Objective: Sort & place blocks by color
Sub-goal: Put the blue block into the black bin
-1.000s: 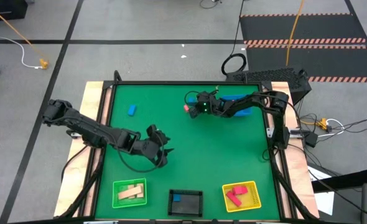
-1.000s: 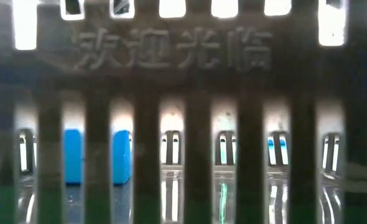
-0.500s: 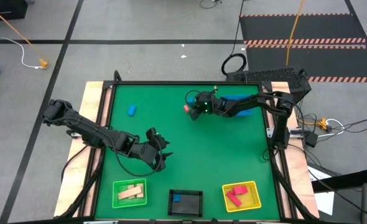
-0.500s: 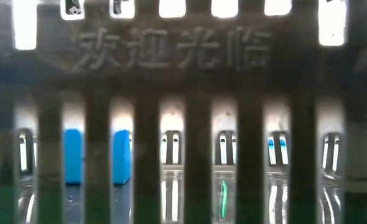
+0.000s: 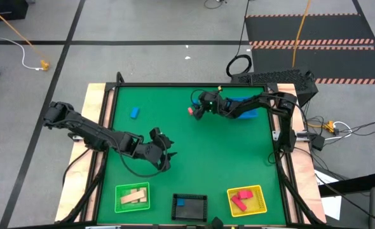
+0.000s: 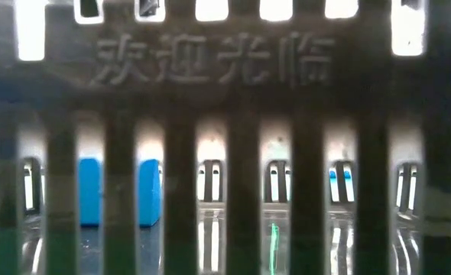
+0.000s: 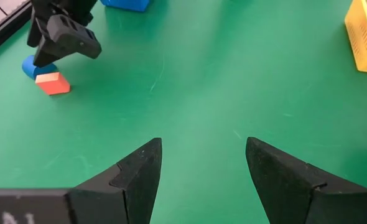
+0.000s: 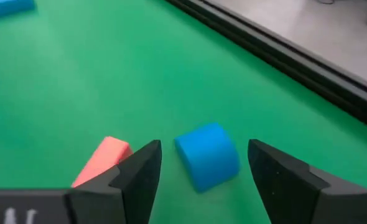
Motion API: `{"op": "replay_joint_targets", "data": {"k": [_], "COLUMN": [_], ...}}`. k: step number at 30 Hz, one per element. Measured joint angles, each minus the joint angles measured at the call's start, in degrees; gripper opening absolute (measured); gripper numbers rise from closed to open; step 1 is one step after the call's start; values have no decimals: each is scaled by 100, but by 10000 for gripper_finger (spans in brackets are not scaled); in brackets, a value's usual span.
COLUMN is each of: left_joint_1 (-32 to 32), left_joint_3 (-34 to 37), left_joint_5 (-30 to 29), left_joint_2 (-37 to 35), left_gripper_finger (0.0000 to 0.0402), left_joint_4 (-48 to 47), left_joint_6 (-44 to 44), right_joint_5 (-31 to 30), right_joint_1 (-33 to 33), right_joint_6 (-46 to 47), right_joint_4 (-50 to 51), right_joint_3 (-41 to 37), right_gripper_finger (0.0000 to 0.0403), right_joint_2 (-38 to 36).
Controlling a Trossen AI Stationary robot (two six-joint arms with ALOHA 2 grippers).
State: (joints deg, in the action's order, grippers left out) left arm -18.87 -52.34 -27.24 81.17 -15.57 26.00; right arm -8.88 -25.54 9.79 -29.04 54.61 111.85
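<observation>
My right gripper (image 8: 203, 177) stands open at the far middle of the green table. A rounded blue block (image 8: 207, 155) lies on the mat between its fingers, untouched. A red block (image 8: 102, 160) lies just outside one finger (image 8: 137, 177), and the high view shows this red block (image 5: 191, 111) too. In the left wrist view both lie under that gripper (image 7: 65, 34). Another blue block (image 5: 135, 112) lies far left. My left gripper (image 5: 165, 158) hovers open over bare mat (image 7: 202, 124) at centre left.
Along the near edge stand a green tray (image 5: 119, 191) with tan blocks, a black tray (image 5: 175, 207) with a blue block (image 6: 118, 191), and a yellow tray (image 5: 262, 198) with red blocks. A flat blue tray (image 5: 246, 113) lies under my right arm.
My right gripper has rolled a little about its own pointing line while staying over the red and blue blocks at the far middle. The blocks lie where they were.
</observation>
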Motion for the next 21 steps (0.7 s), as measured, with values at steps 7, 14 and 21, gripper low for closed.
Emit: {"op": "replay_joint_targets", "data": {"k": [7, 14, 21], "left_joint_1": [183, 236, 236], "left_joint_3": [0, 0, 0], "left_joint_5": [-4, -7, -7], "left_joint_2": [0, 0, 0], "left_gripper_finger": [234, 234, 234], "left_joint_4": [7, 17, 33], "left_joint_6": [-18, 11, 68], "right_joint_5": [1, 2, 9], "right_joint_1": [-24, -96, -112], "right_joint_6": [-102, -154, -305], "right_joint_4": [-482, -147, 43], "right_joint_3": [11, 11, 214], "right_gripper_finger": [227, 226, 226], "right_joint_2": [0, 2, 278]}}
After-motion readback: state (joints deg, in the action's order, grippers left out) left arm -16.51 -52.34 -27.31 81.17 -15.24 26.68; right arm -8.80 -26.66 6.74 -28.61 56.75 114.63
